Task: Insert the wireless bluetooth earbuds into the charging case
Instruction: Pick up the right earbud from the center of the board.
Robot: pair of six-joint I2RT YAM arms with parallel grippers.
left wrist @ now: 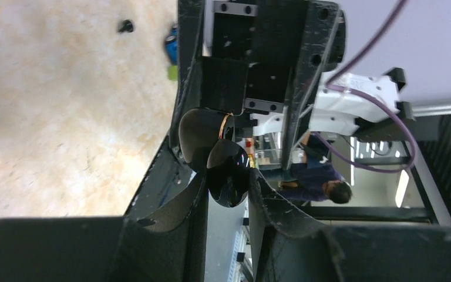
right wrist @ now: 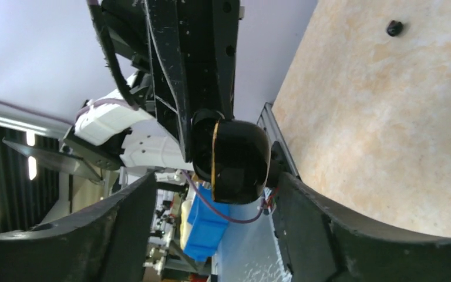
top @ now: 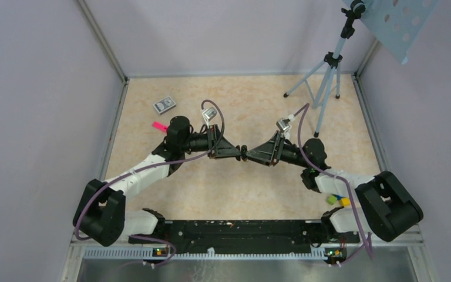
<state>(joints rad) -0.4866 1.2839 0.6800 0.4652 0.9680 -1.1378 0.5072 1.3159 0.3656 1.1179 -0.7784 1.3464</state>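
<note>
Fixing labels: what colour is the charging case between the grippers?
Charging case: glossy black, thin gold seam; best in right wrist view.

tripod (top: 331, 59) | pink tag (top: 159, 126) | grey box (top: 164, 105) | green-yellow blocks (top: 339, 201)

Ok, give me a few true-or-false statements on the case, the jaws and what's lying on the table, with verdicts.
1. The case is glossy black. True.
2. The right gripper is clamped on the case. False: its jaws stand wide on either side of it, and the left gripper holds it.
3. The two grippers meet tip to tip above the middle of the table. True.
4. The pink item lies beside the tripod. False: it lies by the left arm, and the tripod stands at the far right.
5. A small black piece lies on the table, away from the jaws. True.
</note>
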